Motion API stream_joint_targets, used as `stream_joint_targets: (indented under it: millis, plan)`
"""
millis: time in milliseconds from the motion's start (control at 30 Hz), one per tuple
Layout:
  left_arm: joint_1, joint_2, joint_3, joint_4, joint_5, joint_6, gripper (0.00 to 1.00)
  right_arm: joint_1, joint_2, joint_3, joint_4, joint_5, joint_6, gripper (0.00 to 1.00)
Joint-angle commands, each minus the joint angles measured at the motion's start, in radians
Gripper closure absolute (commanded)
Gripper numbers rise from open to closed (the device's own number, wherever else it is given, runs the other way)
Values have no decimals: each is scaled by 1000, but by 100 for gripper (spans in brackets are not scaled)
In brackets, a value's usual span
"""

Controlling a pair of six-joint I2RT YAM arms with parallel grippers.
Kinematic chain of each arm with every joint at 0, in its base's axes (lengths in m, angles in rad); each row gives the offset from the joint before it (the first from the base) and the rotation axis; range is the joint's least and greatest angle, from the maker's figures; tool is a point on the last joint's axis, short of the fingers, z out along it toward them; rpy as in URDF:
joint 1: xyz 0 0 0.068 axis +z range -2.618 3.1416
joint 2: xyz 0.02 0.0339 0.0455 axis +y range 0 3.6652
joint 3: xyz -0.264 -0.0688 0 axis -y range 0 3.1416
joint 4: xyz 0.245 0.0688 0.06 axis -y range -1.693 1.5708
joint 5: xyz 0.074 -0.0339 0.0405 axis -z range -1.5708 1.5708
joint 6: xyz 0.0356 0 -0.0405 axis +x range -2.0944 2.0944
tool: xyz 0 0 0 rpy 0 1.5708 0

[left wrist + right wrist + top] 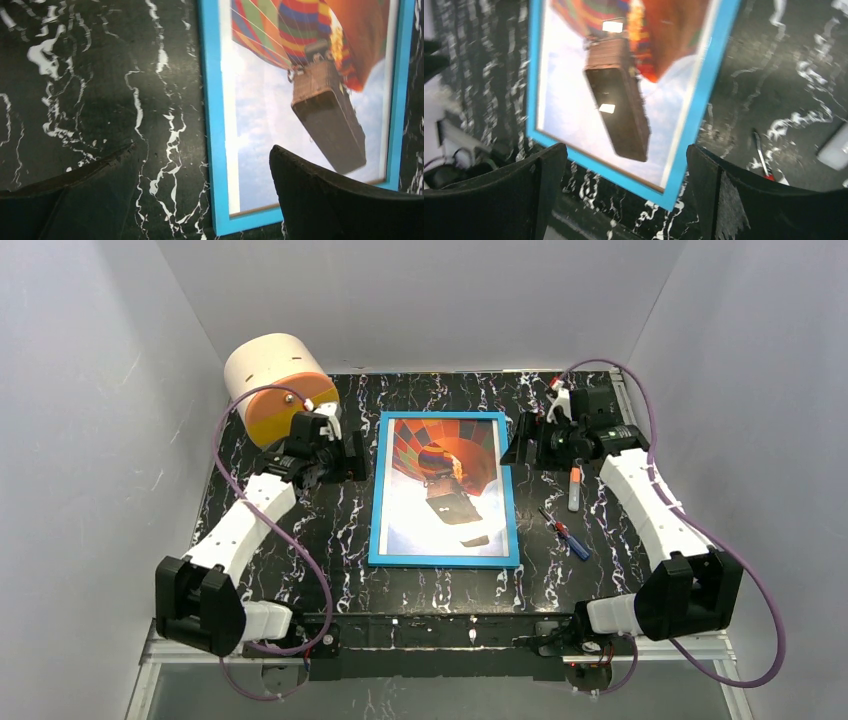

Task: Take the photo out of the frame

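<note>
Jaws on both arms spread wide, empty, flanking frame (444, 560) mid-picture on desk (345, 530). Photo (445, 485) sits face-up inside it. Nothing extracted yet; full removal left.

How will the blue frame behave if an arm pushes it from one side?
Probably slides rather than tips: the frame lies flat and thin on the smooth-looking table. An off-centre push would likely spin it. Glare on its front hints at a smooth, slippery face.

photo (445, 485) in frame (377, 490) on table (335, 525), cylinder (270, 380) back left, screwdriver (565, 533) and tube (575, 487) right
</note>
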Motion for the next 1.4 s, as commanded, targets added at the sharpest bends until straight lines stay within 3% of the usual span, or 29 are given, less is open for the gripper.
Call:
stream_joint_targets:
  millis: [0,167,267,433,567,667,933,1367]
  plan:
    - [3,-133,-44,44,-220,-139,2,-7,-68,-94,41,228,111,1]
    - [5,-192,-55,-36,-336,-245,2,-10,-69,-187,75,104,188,1]
    - [5,-238,-54,-42,-309,-264,2,-10,-24,-174,3,42,213,1]
    - [8,-268,-109,-72,-337,-339,2,-10,-38,-275,107,75,321,1]
    - [8,-200,-175,-57,-171,-303,2,-14,-7,-280,134,-46,279,1]
    - [3,-105,-207,-38,-39,-299,2,-14,8,-280,120,-31,265,1]
    - [-20,26,-252,-33,-51,-247,2,-13,41,-318,98,-51,255,2]
    - [-25,36,-409,104,75,-292,8,-13,107,-380,122,-69,253,5]
